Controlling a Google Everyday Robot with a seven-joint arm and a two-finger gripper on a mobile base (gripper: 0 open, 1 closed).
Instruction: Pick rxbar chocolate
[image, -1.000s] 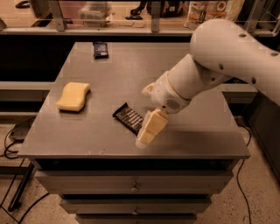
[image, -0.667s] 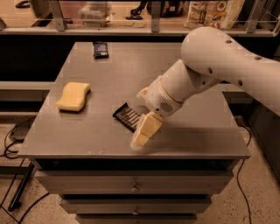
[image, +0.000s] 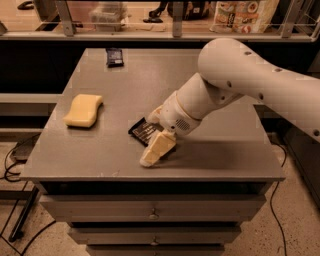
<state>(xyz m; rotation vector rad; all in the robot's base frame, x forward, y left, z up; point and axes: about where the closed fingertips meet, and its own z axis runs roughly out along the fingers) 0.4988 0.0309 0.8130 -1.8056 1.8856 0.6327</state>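
Note:
The rxbar chocolate (image: 141, 131) lies flat near the middle of the grey table (image: 90, 162). It is a dark wrapped bar with pale lettering. Its right end is hidden under my arm. My gripper (image: 153, 153), cream coloured, hangs from the white arm and points down and to the left. It sits right at the near right end of the bar, with its tip close to the table's front edge. I cannot tell whether it touches the bar.
A yellow wavy sponge (image: 83, 110) lies at the table's left. A small dark packet (image: 114, 56) lies at the far edge. A shelf (image: 150, 35) with bags and boxes runs behind. Drawers (image: 152, 215) sit below the tabletop.
The arm has swung left and the gripper has moved left along the table's front, ending at the bar's near right end. The bar has not moved.

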